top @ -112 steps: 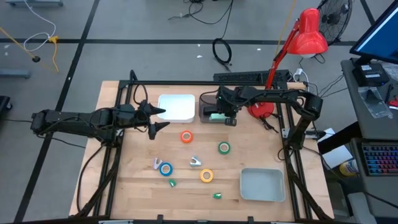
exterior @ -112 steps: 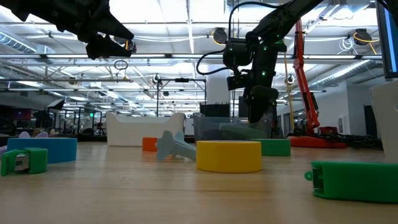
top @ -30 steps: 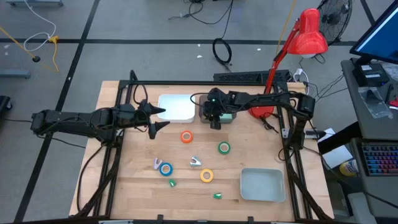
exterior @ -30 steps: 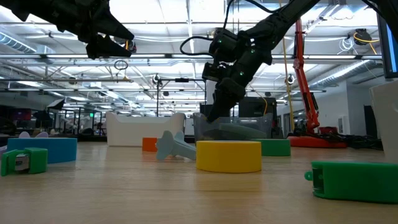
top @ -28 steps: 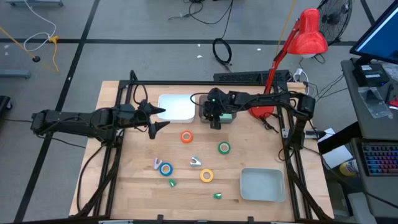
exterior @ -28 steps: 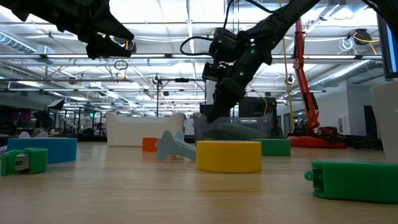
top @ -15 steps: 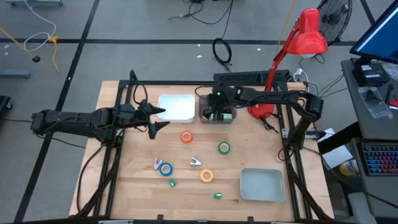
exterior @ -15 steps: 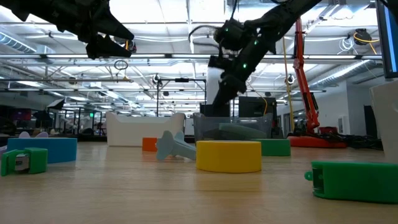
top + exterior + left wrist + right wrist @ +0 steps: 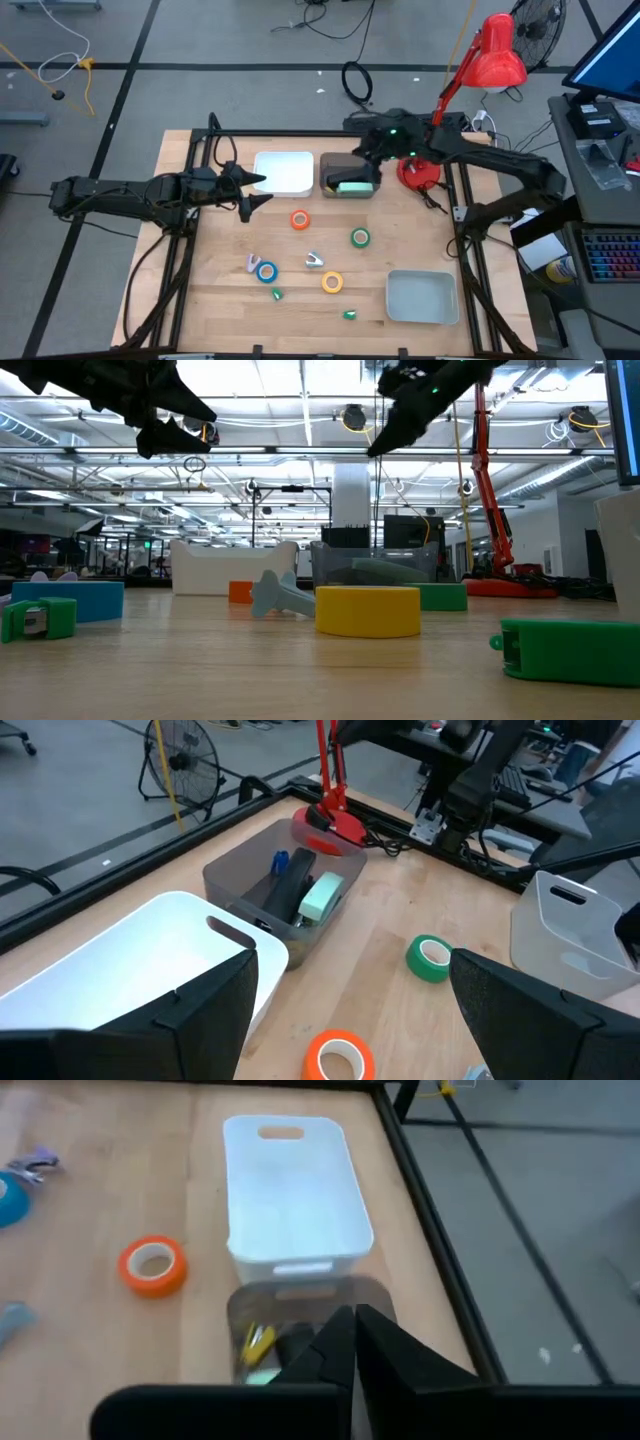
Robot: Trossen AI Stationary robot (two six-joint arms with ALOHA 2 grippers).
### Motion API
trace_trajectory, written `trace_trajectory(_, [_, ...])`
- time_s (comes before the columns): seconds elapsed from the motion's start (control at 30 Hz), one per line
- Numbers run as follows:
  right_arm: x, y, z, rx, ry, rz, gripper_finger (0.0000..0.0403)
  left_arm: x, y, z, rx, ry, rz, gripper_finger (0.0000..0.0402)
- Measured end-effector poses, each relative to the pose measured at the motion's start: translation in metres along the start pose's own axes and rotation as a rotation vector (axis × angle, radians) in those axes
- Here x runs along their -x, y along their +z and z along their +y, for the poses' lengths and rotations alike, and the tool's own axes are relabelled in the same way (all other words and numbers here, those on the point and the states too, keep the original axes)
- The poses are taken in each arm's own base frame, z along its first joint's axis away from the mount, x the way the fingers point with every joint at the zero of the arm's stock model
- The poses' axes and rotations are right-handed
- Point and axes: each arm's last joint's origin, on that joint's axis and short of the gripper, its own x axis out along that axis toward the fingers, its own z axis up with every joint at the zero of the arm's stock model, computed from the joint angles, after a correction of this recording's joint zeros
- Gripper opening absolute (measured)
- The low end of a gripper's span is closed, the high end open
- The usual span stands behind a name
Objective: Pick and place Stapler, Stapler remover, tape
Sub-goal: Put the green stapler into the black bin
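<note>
1. The right pincer (image 9: 372, 141), clenched on nothing, hangs over the tabletop's (image 9: 420, 250) far edge, above the grey bin (image 9: 349, 176) that holds a pale green stapler (image 9: 352, 184).
2. The left pincer (image 9: 252, 191) waits released beside the white bin (image 9: 284, 171).
3. Tape on the open tabletop: the orange roll (image 9: 300, 220) lies nearest the left pincer, the green roll (image 9: 360, 237) nearer the right; the blue roll (image 9: 266, 271) and yellow roll (image 9: 332, 283) lie toward the near edge.

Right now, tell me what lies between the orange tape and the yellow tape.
High view: only a small grey stapler remover lies between the orange tape and yellow tape; otherwise bare wood.
</note>
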Motion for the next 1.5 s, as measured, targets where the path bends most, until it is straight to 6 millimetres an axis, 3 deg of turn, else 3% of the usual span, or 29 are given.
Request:
trace_trajectory(0.23, [0.05,-0.011,-0.002,-0.076,0.082,0.038,0.0003,0.0,0.0,0.0,0.004,0.0,0.0,0.0333])
trace_trajectory(0.37, [0.065,-0.022,0.002,-0.126,0.094,0.033,0.0001,0.0,0.0,0.0,0.006,0.0,-0.001,0.0333])
trace_trajectory(0.57, [0.07,-0.065,0.015,-0.212,0.075,0.001,0.0001,0.0,0.0,0.0,0.067,-0.001,0.0,0.0333])
trace_trajectory(0.9, [0.078,-0.127,0.035,-0.412,0.086,-0.237,0.0001,0.0,0.003,-0.002,0.172,-0.026,-0.031,0.0333])
trace_trajectory(1.23, [0.09,-0.157,0.047,-0.537,0.094,-0.317,0.0001,0.004,0.003,-0.019,0.207,-0.138,-0.041,0.0333])
trace_trajectory(1.5, [0.091,-0.17,0.052,-0.563,0.1,-0.376,0.0001,-0.003,0.002,-0.054,0.156,-0.19,0.145,0.0333])
